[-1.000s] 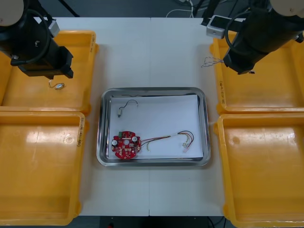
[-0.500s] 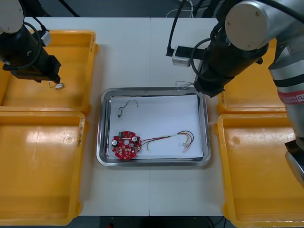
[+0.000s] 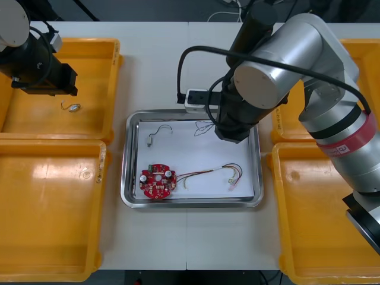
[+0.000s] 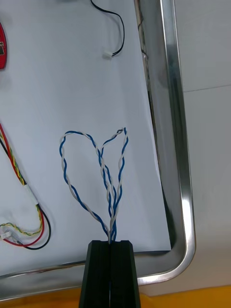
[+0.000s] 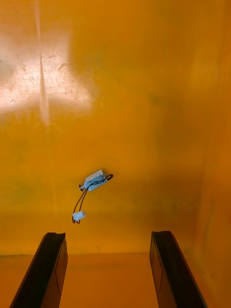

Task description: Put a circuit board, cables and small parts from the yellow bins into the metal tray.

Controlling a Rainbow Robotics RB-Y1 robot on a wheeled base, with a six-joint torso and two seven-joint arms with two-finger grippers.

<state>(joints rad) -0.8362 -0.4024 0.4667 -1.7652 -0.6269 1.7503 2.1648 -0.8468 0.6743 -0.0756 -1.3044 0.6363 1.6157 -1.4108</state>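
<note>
**Placing the twisted cable in the tray**

*Front view.* I am holding the right arm (image 3: 267,77) over the metal tray (image 3: 132,178), with its wrist at the tray's 1 o'clock. The twisted blue and white cable (image 3: 205,127) is dangling just inside the 12 o'clock rim. The circuit board (image 3: 157,181) is lying at 7 o'clock, the red and yellow cable (image 3: 214,173) at 4 o'clock and the black cable (image 3: 155,135) at 11 o'clock. The left arm (image 3: 35,62) is hovering over the yellow bin (image 3: 35,122) at the table's 10 o'clock, where a small metal part (image 3: 72,108) is lying.

*Right wrist view.* The right gripper (image 4: 110,243) is pinching the cable's ends, its fingers pressed together on them. The loops are spreading over the white floor close to the tray's rim. I cannot tell whether they are touching down. I judge that the placing step is in hand, and the next move calls for a short descent and then a release. Open floor is lying between the loops and the red and yellow cable, so drifting away from the rim looks safer.

*Left wrist view.* The left gripper (image 5: 108,238) is standing with its fingers spread wide. The small metal part is lying ahead of them on bare bin floor, well apart from the wall, which leaves free room for a descent.
</note>
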